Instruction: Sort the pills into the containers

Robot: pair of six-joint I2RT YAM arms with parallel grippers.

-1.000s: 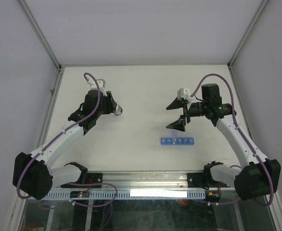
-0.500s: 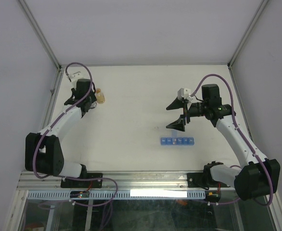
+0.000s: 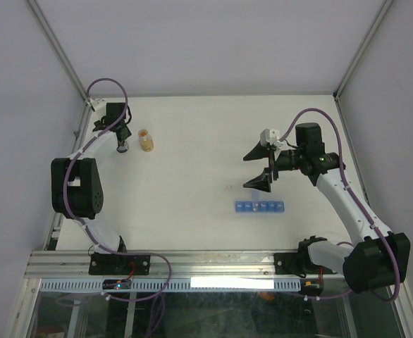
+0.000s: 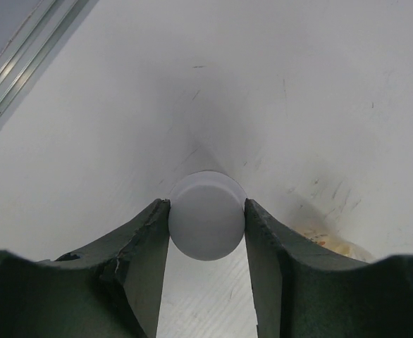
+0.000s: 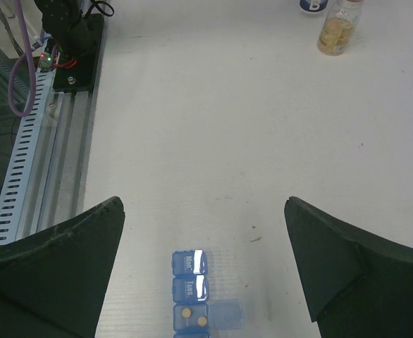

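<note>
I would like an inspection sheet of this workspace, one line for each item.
Surface: white table, lightly scuffed.
Job's things: blue pill organizer near the right arm; one compartment open, two tan pills inside.
Clutter: bottle with orange-tan contents, upright, far left.
Grippers: left gripper shut on a whitish round vial; right gripper wide open, holding nothing.
Cables: purple cables loop along both arms, touching no item.
Surroundings: white walls, metal frame; slotted rail, wiring and a dark area at the front.
</note>
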